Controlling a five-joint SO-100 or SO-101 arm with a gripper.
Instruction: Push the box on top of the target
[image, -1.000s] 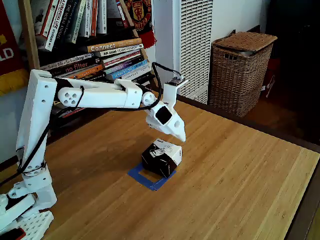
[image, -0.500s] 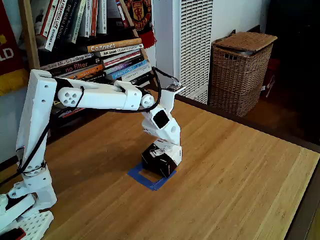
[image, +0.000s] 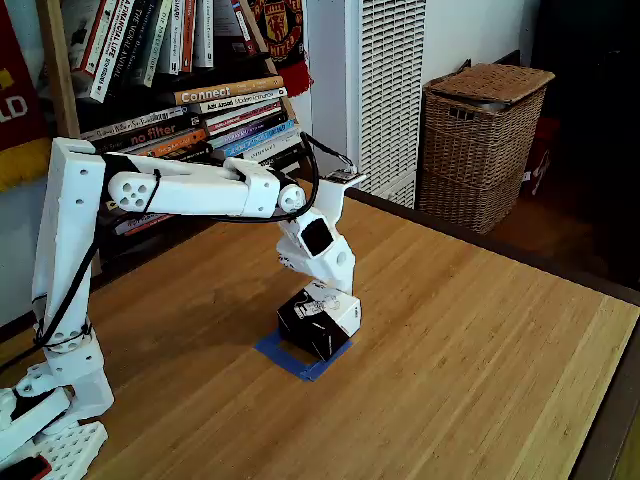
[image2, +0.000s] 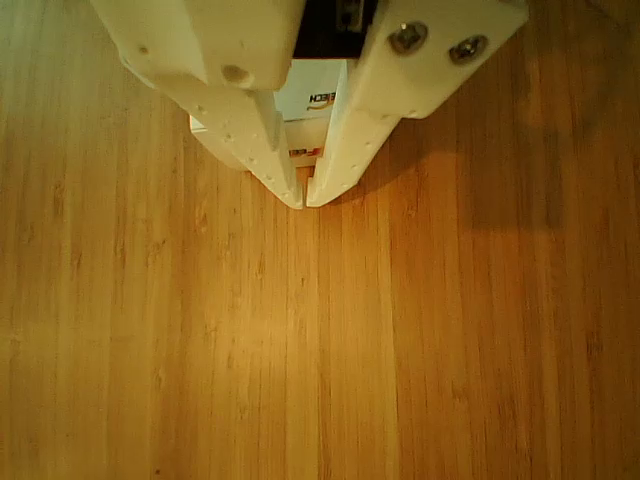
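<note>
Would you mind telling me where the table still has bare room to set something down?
The widest bare stretch is the table right of the box, out to its far and right edges. The near strip in front of the target is bare too. It is crowded around the box, where the gripper hangs.

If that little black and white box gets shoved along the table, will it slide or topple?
The box is squat and roughly cubic, so it probably slides rather than tips. It looks like light cardboard, likely easy to move. The hand is shut and pressing from low down, so the box may twist on the smooth wooden table.
</note>
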